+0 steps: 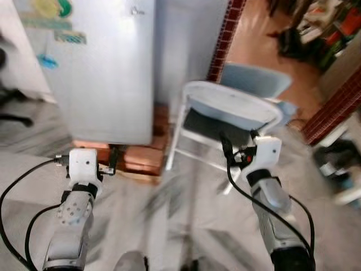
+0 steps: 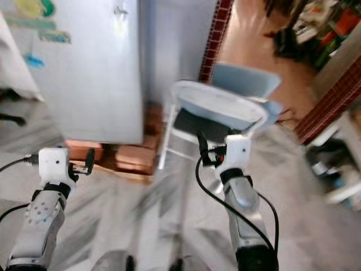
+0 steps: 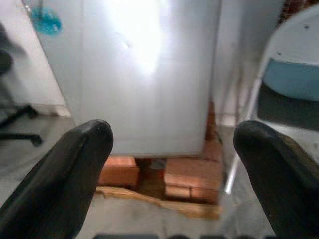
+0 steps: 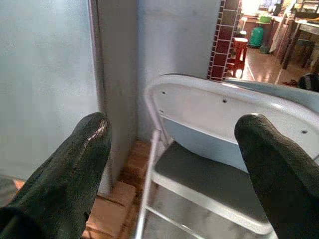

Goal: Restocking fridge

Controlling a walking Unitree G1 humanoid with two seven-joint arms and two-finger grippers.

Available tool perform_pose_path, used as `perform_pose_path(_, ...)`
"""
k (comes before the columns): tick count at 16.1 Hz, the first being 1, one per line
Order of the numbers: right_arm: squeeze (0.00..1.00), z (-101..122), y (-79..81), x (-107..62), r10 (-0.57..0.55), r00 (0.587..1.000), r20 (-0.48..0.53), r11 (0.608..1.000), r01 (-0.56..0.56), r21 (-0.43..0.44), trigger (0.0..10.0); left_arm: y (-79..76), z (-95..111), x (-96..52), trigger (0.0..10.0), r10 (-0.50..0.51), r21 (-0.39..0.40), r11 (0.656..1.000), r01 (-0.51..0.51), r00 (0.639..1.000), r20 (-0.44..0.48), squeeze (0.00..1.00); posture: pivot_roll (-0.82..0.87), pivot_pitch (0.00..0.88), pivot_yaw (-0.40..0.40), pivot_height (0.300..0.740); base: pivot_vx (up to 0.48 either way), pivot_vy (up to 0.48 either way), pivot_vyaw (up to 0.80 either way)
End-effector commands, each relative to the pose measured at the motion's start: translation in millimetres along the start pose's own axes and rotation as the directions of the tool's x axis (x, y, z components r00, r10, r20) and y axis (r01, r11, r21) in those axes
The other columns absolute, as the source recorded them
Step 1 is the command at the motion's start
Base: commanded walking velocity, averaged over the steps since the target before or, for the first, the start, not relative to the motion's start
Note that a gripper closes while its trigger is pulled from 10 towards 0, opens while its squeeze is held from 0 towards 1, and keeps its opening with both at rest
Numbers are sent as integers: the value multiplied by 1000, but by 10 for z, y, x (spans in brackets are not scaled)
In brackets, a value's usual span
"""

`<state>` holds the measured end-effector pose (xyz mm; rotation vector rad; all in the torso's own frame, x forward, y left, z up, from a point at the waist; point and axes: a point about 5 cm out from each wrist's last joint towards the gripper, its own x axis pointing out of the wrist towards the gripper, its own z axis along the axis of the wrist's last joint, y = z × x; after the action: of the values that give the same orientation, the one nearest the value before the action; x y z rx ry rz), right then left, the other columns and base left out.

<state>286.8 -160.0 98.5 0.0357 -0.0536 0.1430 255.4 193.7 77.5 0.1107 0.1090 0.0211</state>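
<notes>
**Both grippers empty before a shut fridge**

Left eye view: one pale fridge (image 1: 104, 73) stands ahead with its door closed, raised on a low stack of red bricks (image 1: 144, 158) over a wooden board. Coloured stickers (image 1: 53, 11) sit high on the door. Just beside it to the right stands one white folding chair (image 1: 225, 121), with a second pale blue chair (image 1: 256, 79) behind it. A red-tiled pillar (image 1: 223, 36) rises behind the fridge. Two silver arms reach forward: the left gripper (image 1: 113, 160) points at the brick base, the right gripper (image 1: 225, 148) sits in front of the white chair's seat. The picture is blurred, the grey floor (image 1: 169, 214) streaked.

Right eye view: the same scene, slightly shifted; a black cable (image 2: 208, 192) loops along the right arm.

Left wrist view: the left gripper's two black fingers (image 3: 65, 184) stand wide apart with nothing between them. Between them the fridge's lower front and separate bricks show clearly, plus a blue sticker and a black office-chair base (image 3: 20, 124) off to one side.

Right wrist view: the right gripper's two fingers (image 4: 75, 174) are likewise spread wide and hold nothing. Here the fridge's side edge, the white chair's curved back and grey seat, and a far room with a green container (image 4: 256, 35) come into sight.
</notes>
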Motion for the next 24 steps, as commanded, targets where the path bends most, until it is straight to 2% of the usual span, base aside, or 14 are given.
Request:
perform_pose_path(1,0,-18,-81,-6,-33,999,-8,999,33,-4,10000,-78,16,12,10000,-40,3,999,40,999,-1,0,154,78,-79,740,0,480,-800)
perform_pose_path(10,0,-14,-54,13,-20,1000,-4,1000,20,-14,10000,-90,29,25,10000,-53,8,999,53,999,10,0,148,79,-78,740,0,430,-800)
perform_pose_path(16,0,-70,-81,-51,-34,999,-29,999,34,-13,10000,-223,-6,-14,10000,-156,-16,988,157,988,11,0,141,69,-85,740,0,0,-800)
perform_pose_path(21,0,-55,-158,-102,-125,992,-2,992,125,-12,10000,-263,-27,67,10000,-227,40,973,227,974,-14,0,124,46,-26,740,0,0,-800)
perform_pose_path(24,0,-45,-246,-216,-192,981,13,981,192,-26,10000,-344,-38,144,10000,-310,66,948,311,950,-32,0,71,24,4,740,0,0,-800)
